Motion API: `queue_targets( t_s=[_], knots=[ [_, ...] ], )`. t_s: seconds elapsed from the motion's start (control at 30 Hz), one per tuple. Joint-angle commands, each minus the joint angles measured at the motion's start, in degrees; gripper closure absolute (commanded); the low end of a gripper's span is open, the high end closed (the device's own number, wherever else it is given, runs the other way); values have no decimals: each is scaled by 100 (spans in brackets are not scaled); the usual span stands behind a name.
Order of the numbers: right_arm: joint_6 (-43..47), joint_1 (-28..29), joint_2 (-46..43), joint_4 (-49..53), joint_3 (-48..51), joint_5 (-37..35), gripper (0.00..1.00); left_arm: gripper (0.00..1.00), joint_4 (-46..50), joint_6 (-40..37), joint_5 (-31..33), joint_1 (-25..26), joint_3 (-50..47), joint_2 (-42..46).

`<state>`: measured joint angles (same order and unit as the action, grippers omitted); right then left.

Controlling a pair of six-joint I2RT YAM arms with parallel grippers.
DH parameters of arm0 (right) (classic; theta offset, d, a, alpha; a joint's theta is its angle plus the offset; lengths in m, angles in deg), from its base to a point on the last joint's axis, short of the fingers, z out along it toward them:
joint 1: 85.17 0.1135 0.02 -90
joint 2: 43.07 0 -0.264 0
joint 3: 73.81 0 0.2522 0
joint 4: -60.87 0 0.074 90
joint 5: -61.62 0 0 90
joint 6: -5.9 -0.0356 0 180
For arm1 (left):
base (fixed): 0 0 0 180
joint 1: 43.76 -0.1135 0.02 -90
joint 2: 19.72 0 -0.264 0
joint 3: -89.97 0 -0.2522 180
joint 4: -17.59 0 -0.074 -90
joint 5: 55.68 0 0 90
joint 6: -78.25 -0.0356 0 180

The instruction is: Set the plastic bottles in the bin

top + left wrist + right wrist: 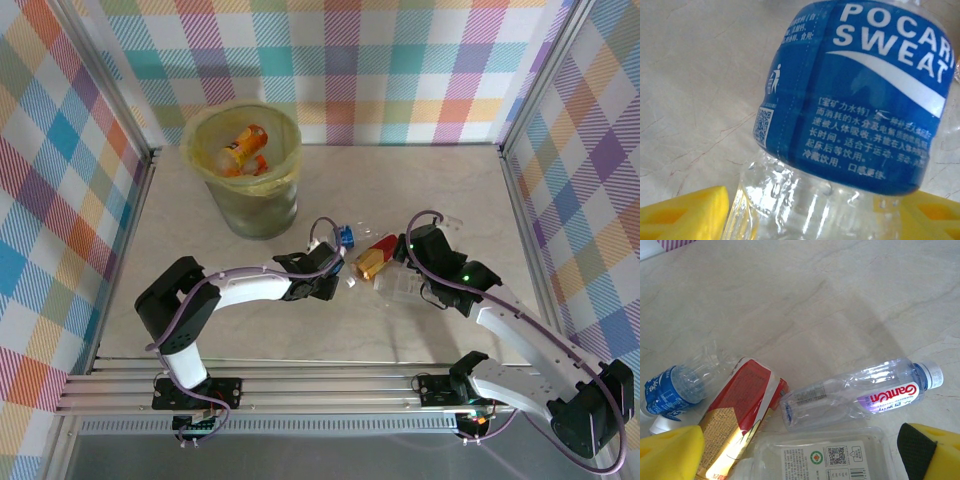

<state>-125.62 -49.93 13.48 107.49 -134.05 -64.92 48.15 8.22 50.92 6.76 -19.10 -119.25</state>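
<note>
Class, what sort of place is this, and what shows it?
Probably a robot test cell: a stone-look tabletop framed by aluminium rails, checked cloth walls, left arm and right arm bolted at its near edge.

The blue-labelled bottle (855, 100) is clear, the bin (262, 210) pale green, its bag (292, 150) yellow, walls (400, 60) pastel plaid.

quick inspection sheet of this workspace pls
surface: beige marbled tabletop
job's things: round pale-green bin with yellow liner holds orange bottles; blue-labelled clear bottle, red-and-gold crushed bottle, purple-labelled clear bottle and white-labelled clear flattened container lie on the tabletop
clutter: nothing seen
tools: left tool straddles the blue-labelled bottle, grip unclear; right tool open above the white-labelled one
cables: purple cables run along both arms
surroundings: plaid fabric walls, aluminium frame
</note>
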Motion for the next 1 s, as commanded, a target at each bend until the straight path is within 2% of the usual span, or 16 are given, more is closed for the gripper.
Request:
queue_targets(
  t_s=[0.0,0.27,0.5,0.63,0.97],
  knots=[
    [31,-27,26,-109,-4,25,0,30,354,-21,-216,-38,-60,237],
    [51,-32,-120,-158,42,65,0,44,635,1,-314,10,-146,798],
    [302,-33,-504,-397,46,15,0,54,643,-71,-318,47,-215,1664],
    [457,-26,-732,-489,35,-175,0,55,583,-330,-291,52,-110,2194],
    [549,-35,-752,-359,-89,-241,0,58,426,-1528,-62,31,743,3140]
  ],
)
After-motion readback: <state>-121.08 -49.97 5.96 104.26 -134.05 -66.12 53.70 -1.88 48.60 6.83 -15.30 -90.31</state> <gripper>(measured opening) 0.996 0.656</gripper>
